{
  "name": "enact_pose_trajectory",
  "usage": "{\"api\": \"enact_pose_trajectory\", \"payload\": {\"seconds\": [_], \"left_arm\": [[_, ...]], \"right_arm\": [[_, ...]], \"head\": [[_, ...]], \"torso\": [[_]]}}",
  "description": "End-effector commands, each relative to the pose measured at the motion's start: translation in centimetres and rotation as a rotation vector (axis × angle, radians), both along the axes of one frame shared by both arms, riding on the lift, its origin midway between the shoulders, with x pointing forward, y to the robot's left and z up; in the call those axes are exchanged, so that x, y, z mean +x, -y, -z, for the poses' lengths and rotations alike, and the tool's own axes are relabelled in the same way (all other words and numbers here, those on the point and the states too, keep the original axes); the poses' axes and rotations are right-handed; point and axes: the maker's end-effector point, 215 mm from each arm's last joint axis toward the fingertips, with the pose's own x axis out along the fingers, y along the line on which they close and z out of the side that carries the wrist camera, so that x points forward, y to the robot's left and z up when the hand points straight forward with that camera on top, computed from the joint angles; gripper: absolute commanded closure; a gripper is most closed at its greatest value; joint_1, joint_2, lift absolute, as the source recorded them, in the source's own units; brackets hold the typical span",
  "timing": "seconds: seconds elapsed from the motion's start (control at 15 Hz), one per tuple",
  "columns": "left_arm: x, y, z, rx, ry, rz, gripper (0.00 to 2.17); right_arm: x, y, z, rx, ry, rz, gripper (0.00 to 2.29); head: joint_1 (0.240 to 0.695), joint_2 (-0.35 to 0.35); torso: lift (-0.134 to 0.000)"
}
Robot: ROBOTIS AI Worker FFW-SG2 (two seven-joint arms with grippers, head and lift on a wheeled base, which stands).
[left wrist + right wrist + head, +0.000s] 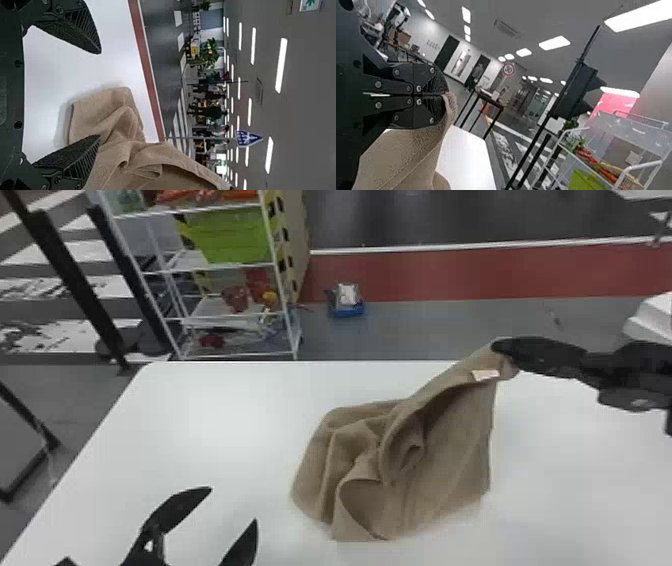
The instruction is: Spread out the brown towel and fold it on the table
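Note:
The brown towel (365, 460) lies crumpled on the table's middle, its right part lifted, with a small white label near the raised corner. My right gripper (500, 349) holds that corner above the table at the right; in the right wrist view the right gripper (445, 95) is shut on the towel (403, 158). Low at the left of the head view, my left gripper (234, 504) stands open, left of the towel with a gap between them. In the left wrist view the left gripper (100, 95) has nothing between its fingers, and the towel (107, 114) lies beyond them.
The white table (200, 415) has its far edge behind the towel. Past it stand a white wire shelf (225, 267) with a green bin (230, 235) and, on the floor, a small blue container (347, 310). A white object (655, 320) is at the right edge.

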Motion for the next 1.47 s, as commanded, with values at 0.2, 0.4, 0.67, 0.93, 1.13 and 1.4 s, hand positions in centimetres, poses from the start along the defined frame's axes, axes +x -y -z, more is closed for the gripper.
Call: {"api": "enact_pose_trajectory", "payload": {"seconds": [0.2,0.4,0.67,0.93,1.13,1.4], "left_arm": [[0.4,-0.4,0.3,-0.004,0.003,-0.008,0.14],[0.7,-0.8,0.5,-0.002,0.006,-0.015,0.14],[1.0,-0.6,0.8,-0.005,0.002,-0.013,0.14],[0.9,-1.0,1.0,-0.001,-0.002,-0.020,0.14],[0.9,-0.9,1.1,-0.001,-0.004,-0.019,0.14],[0.8,-0.9,1.3,-0.003,-0.007,-0.018,0.14]], "right_arm": [[-3.6,6.1,3.8,-0.182,-0.073,-0.053,1.18],[-6.3,10.3,10.1,-0.435,-0.053,-0.036,1.18],[-8.8,10.7,11.7,-0.653,0.217,-0.103,1.18],[-14.7,8.4,12.2,-0.836,0.525,-0.361,1.18],[-17.4,9.4,14.0,-0.933,0.527,-0.517,1.18],[-21.3,11.1,15.5,-1.013,0.664,-0.766,1.18]], "head": [[0.695,0.099],[0.695,0.048],[0.695,-0.013],[0.695,-0.005],[0.695,0.027],[0.695,0.010]], "torso": [[-0.124],[-0.124],[-0.124],[-0.124],[-0.124],[-0.124]]}}
